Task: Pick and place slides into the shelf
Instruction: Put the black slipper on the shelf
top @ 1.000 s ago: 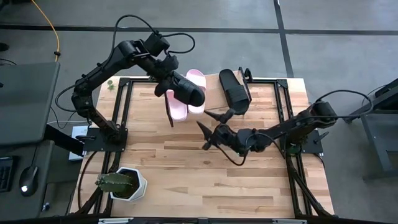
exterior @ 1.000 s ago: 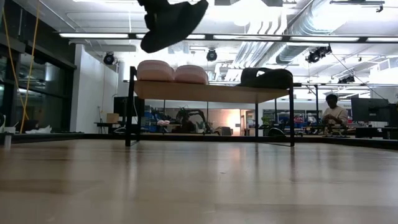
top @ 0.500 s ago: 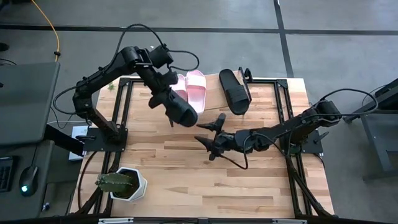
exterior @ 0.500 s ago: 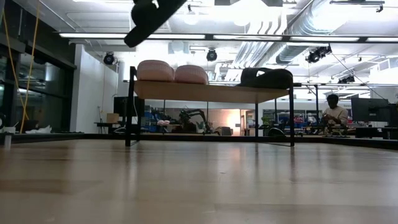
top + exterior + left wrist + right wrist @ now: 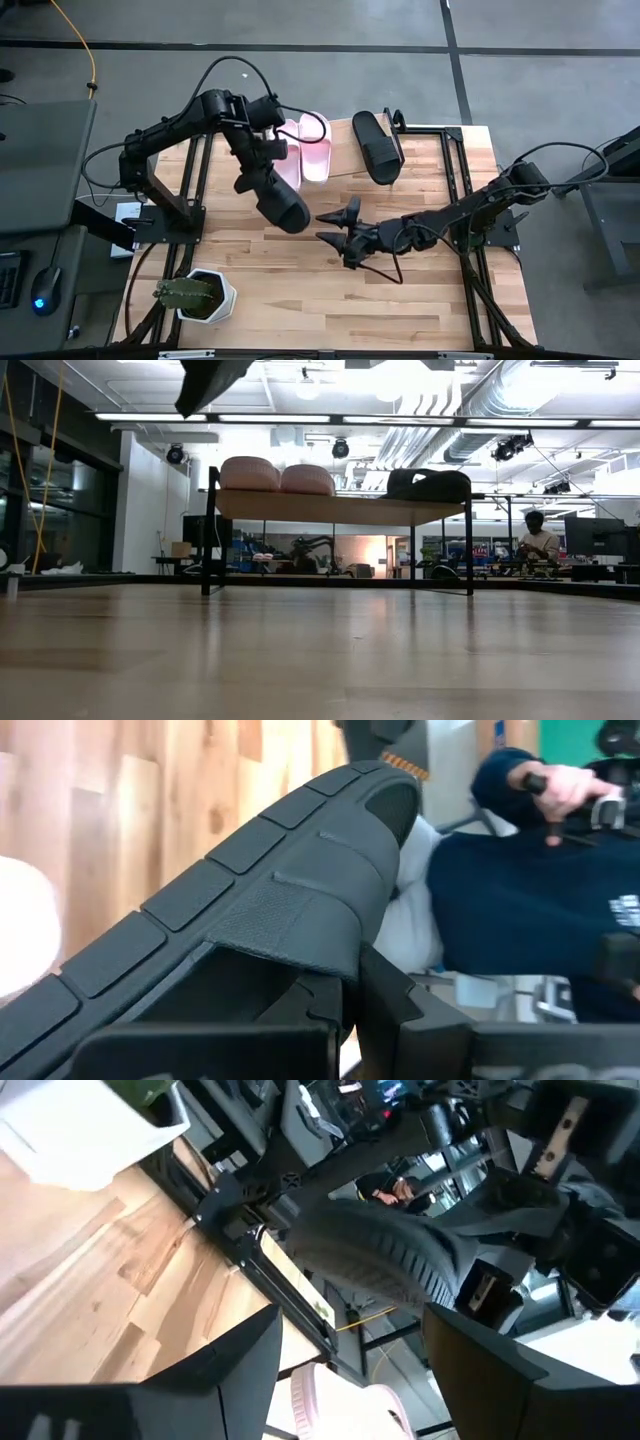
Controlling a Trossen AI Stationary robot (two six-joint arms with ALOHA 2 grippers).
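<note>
Change: since a second ago the left arm has swung the black slide (image 5: 275, 197) away from the shelf and out over the middle of the desk; the right arm has slid a little nearer to it, jaws unchanged.
Desk (image 5: 400, 290): butcher-block top, with a potted cactus (image 5: 187, 293) at its near-left corner.
Shelf (image 5: 425, 150): along the far edge of the desk; two pink slides (image 5: 305, 155) lie side by side at its left, another black slide (image 5: 376, 146) sits right of centre, and bare wood shows only between them.
Carried slide: hangs in the air well off the desk, heel toward the left wrist and toe pointing down and toward the desk's near side, its long axis running diagonally away from the shelf.
Left end effector (image 5: 250, 172): clamped shut on the strap of the carried slide; the arm is folded back from its base and reaches out over the desk's middle.
Right end effector (image 5: 335, 226): fingers spread wide, holding nothing, well above the desk's middle, arm stretched flat from the right side.
Key relation: the slide's free toe lies just beside the right fingers, to their left, so the right arm looks nearer to take it; the free shelf spot lies behind both, at the far edge.
</note>
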